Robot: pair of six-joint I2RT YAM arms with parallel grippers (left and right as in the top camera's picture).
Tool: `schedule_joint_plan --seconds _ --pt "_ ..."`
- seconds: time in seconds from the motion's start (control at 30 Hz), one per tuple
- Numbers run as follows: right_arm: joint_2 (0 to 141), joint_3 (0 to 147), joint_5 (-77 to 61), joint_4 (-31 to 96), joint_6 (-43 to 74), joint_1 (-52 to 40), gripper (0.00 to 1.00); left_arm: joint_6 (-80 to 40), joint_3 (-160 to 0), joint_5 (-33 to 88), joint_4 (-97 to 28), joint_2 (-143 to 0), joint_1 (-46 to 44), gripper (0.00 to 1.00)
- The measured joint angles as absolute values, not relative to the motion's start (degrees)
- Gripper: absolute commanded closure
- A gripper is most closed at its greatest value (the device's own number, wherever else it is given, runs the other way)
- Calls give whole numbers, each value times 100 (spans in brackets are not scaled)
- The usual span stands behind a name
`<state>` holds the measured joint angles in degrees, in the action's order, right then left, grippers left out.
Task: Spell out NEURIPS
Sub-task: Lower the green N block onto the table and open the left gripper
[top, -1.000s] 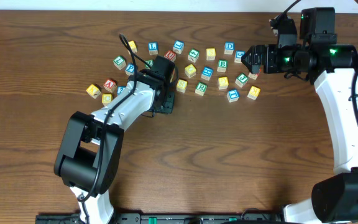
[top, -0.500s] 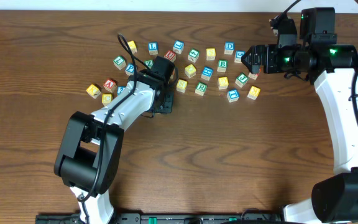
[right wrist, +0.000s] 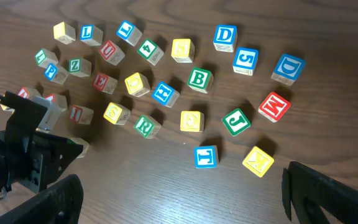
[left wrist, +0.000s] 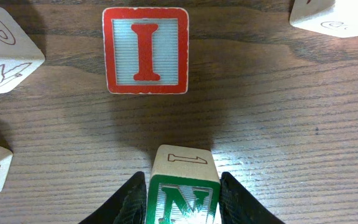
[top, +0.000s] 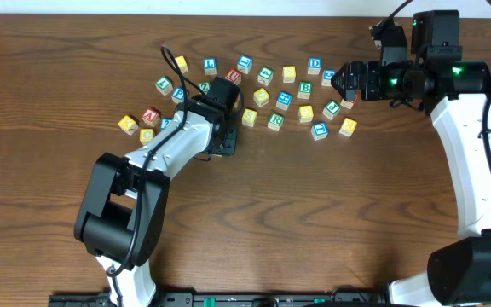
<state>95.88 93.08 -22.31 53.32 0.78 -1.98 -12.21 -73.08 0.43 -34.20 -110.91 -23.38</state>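
We saw the left claw (left wrist: 182, 183) flanking the green N block (left wrist: 182, 200) on the tabletop (left wrist: 291, 137) near the red I block (left wrist: 145, 50), grip or contact unclear, and the right claw (right wrist: 182, 199) wide open, empty; these light, hard, smooth cubes likely suited a pinch across opposite flat faces.

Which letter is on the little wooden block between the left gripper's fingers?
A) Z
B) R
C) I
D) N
D: in the left wrist view, the small wooden cube with the green letter N sits between the fingers of the left gripper, while the red-framed wooden I cube lies apart, ahead of it.
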Motion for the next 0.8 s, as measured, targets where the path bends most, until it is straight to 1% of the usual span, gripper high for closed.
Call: schedule_joint_plan --seconds 0.3,0.33,0.37,0.47,0.6,0.7,0.8 --pt "9590 9308 -2231 5332 80 -198 1 -1219 -7308 43 -3409 -11091 -2338 63" --pt "9590 9308 -2231 5332 78 -198 1 -1221 -7308 43 -3406 -11091 -2338 62" --pt "9590 9308 -2231 5332 78 -198 1 -1219 -7308 43 -3404 -11091 -2338 59" --pt "9590 9308 -2231 5332 78 -198 1 -1219 -7310 45 -3470 -11091 -2338 56" --pt "9590 9308 -2228 5330 80 -198 1 -1219 -7481 91 -3992 -11091 -2338 53" --pt "9590 9308 -2231 5332 80 -198 1 -1197 -7972 102 -4473 -11091 -2338 49" --pt "9590 9308 -2228 5332 78 -198 1 -1160 -8414 115 -4803 -11080 -2338 48"
